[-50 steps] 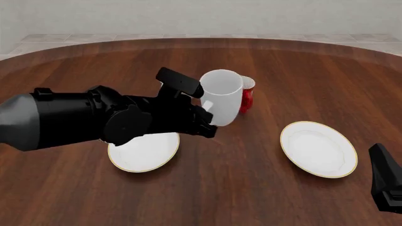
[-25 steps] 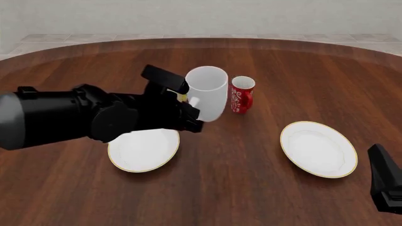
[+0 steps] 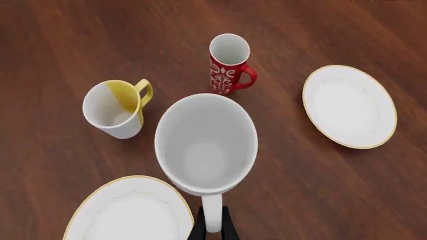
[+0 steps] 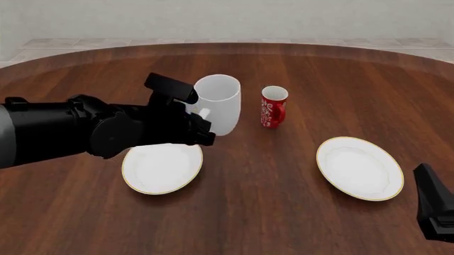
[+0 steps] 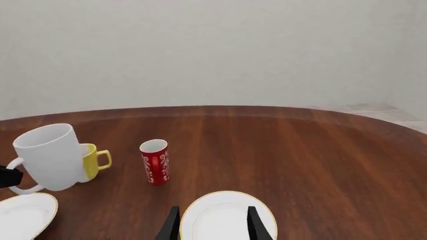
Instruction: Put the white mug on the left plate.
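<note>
At the near right edge of the table (image 4: 284,212), the right gripper (image 5: 212,220) hangs low with its two fingers spread apart and nothing between them, just off the near right side of the right plate (image 4: 360,168), which lies flat on the wood. Over on the near left lies the left plate (image 4: 161,168), white with a thin golden rim, partly covered by the left arm that reaches in from the left. The left gripper (image 3: 212,231) is closed on the loop handle of the white mug (image 4: 217,104), and the mug hangs in the air, roughly upright with its mouth open upward, above the table just beyond the far right edge of the left plate and not resting on it. Farther back, behind the lifted mug, stands the yellow-and-white mug (image 3: 118,108), its yellow handle turned to the right. To the right of it, standing apart, is the red patterned mug (image 4: 273,107).
</note>
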`<state>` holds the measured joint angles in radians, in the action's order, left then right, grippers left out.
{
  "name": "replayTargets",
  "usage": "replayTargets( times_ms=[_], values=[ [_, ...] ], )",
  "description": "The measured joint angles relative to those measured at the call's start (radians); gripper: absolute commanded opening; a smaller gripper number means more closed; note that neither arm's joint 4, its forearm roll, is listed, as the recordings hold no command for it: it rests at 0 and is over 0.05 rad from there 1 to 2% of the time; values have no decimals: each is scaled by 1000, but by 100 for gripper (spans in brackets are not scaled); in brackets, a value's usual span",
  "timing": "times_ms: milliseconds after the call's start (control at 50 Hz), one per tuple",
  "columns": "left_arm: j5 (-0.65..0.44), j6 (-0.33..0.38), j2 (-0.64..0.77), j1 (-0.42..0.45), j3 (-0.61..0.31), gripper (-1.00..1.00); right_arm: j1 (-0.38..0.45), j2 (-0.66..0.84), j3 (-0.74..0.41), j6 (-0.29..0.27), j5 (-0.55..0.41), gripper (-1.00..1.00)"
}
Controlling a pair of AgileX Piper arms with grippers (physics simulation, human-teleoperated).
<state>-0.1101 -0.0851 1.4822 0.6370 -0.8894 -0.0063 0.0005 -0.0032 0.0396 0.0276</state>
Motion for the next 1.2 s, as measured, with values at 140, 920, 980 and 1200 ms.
replayTargets(
  times_ms=[140,920,980,1200],
  values=[
    [-1,9,-35,-27,31,-100,1,0,0,-1,-1,100],
    [-8,42,-256,-146,221,-100,3,0,0,-17,-7,100],
    [-8,40,-259,-149,227,-100,3,0,0,-17,-7,100],
    [10,43,-258,-187,265,-100,3,0,0,-17,-7,100]
  ],
)
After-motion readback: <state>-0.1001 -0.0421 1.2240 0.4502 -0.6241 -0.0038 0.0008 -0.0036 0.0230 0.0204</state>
